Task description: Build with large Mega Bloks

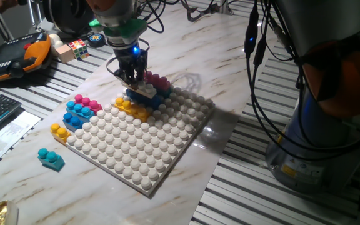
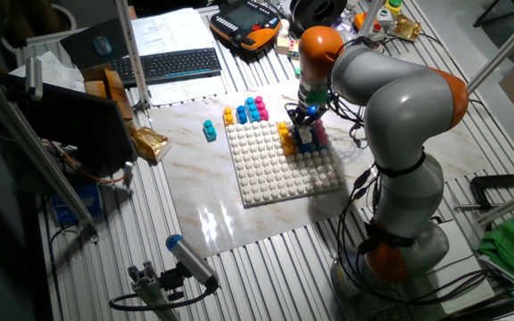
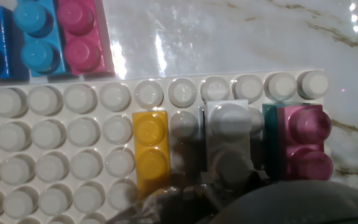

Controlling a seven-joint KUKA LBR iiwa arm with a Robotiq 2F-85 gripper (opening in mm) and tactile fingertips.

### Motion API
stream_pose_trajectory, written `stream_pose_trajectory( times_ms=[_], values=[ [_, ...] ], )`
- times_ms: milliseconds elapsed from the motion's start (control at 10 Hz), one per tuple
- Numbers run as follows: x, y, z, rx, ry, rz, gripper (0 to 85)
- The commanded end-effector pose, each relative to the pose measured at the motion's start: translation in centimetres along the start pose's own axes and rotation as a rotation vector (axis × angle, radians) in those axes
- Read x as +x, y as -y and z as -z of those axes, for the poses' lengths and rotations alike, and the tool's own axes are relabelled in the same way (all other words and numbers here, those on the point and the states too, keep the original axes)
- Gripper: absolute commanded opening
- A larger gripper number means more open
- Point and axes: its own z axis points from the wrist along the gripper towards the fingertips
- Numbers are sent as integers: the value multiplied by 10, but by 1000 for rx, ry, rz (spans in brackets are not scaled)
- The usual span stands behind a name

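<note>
While the arm hangs low over the far edge of the white baseplate (image 1: 144, 150), its gripper (image 1: 132, 77) is just above a small cluster of bricks there, and from where I stand I cannot tell whether the fingers are clamped on anything or have let go; the hand view only shows a dark blur at six o'clock.

Directly under the hand is a pale, whitish brick (image 3: 229, 142), two studs showing. At its three o'clock, just beside it, is a pink brick (image 3: 306, 142) with a sliver of teal along its near side; at its nine o'clock, one stud column apart, a yellow-orange brick (image 3: 151, 149). My guess is that the hand is low because it is about to seat the pale piece into that row.

Off the plate, at about nine o'clock from the gripper in the fixed view, spare bricks wait side by side: a pink one (image 1: 85, 103), blue ones (image 1: 75, 115) and a yellow-orange one (image 1: 60, 132). A lone teal brick (image 1: 50, 159) lies well apart on the marble tabletop (image 1: 230, 56), easy to reach later.
</note>
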Motion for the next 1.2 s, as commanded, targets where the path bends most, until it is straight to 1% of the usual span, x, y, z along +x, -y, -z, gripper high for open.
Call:
stream_pose_trajectory(
  times_ms=[0, 100, 300, 400, 700, 1100],
  values=[
    [0, 0, -4, -1, -6, 1, 7],
    [0, 0, -6, -1, -3, 4, 7],
    [0, 1, -6, -6, -12, 11, 7],
    [1, 0, -6, -5, -10, 11, 7],
    [-2, -4, -2, -4, -13, 8, 7],
    [-7, -4, 1, -1, -13, 12, 7]
  ],
)
